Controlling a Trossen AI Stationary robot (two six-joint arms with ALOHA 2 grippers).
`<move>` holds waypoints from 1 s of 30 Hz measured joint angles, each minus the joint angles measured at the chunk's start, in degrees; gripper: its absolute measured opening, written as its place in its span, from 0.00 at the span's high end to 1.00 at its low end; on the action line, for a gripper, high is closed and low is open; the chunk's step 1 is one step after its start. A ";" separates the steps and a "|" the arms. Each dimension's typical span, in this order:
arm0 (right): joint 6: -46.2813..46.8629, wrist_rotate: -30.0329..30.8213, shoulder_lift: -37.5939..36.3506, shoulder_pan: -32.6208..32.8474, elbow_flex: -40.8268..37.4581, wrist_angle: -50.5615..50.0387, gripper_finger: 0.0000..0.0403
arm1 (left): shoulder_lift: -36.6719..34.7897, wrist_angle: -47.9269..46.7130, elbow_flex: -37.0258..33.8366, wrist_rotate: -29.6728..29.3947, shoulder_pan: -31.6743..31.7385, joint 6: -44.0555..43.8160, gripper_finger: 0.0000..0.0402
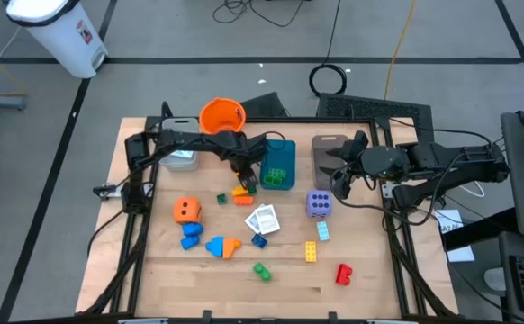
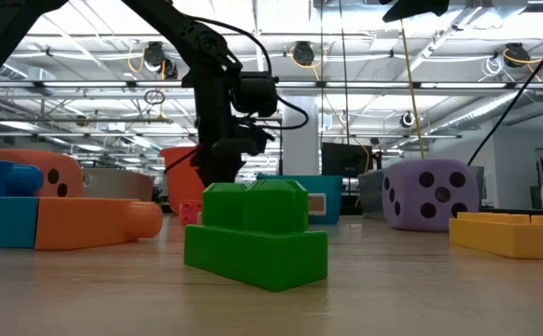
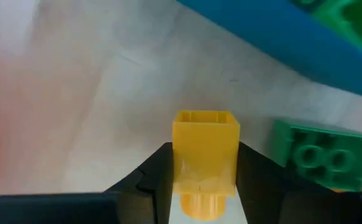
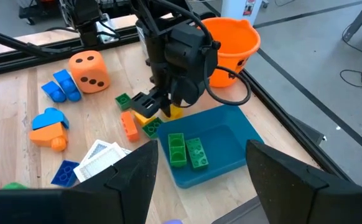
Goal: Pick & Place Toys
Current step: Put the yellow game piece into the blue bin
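Toys lie scattered across the wooden table (image 1: 154,270) in the high view: an orange die (image 1: 186,211) left of centre, a purple die (image 1: 319,203) right of centre, white printed cards (image 1: 264,219) between them, a green brick (image 1: 262,270) and a red brick (image 1: 343,274) toward the lower edge, and blue bricks (image 1: 191,232) below the orange die. The left gripper (image 1: 244,179) sits at the centre of the frame, just left of the teal tray (image 1: 278,166) and below the orange bucket (image 1: 222,116). In the left wrist view its two dark fingers (image 3: 153,180) press on either side of a yellow brick (image 3: 204,155), so it is holding that brick, with a green studded brick (image 3: 323,154) lying just beside it. The right wrist view shows the same grip low over the table, with two green bricks (image 4: 187,151) lying in the teal tray nearby. The right gripper (image 1: 341,180) hovers at the right of centre, near the grey tray (image 1: 327,148) and above the purple die, its fingers (image 4: 131,174) spread wide apart with nothing between them. The cards carry small print that cannot be read, and no brand or label on the toys is legible.
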 joint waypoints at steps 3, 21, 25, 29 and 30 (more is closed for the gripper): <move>-0.02 0.00 0.01 0.02 0.00 0.00 0.41 | -1.10 -0.95 0.00 0.93 -1.03 -1.14 0.61; -9.77 0.05 0.02 0.02 0.00 17.46 0.41 | -32.39 5.78 0.00 -1.85 -4.09 -10.25 0.60; -14.13 -3.92 0.53 -0.03 0.04 26.55 0.41 | -37.35 14.34 0.00 -0.65 -4.86 -12.46 0.63; -18.81 -11.64 3.12 -1.20 0.07 33.58 0.41 | -39.28 22.81 0.06 5.50 -5.80 -12.64 0.63; -18.89 -13.19 4.03 -1.87 0.07 34.57 0.41 | -39.39 24.44 0.07 7.21 -6.02 -12.87 0.62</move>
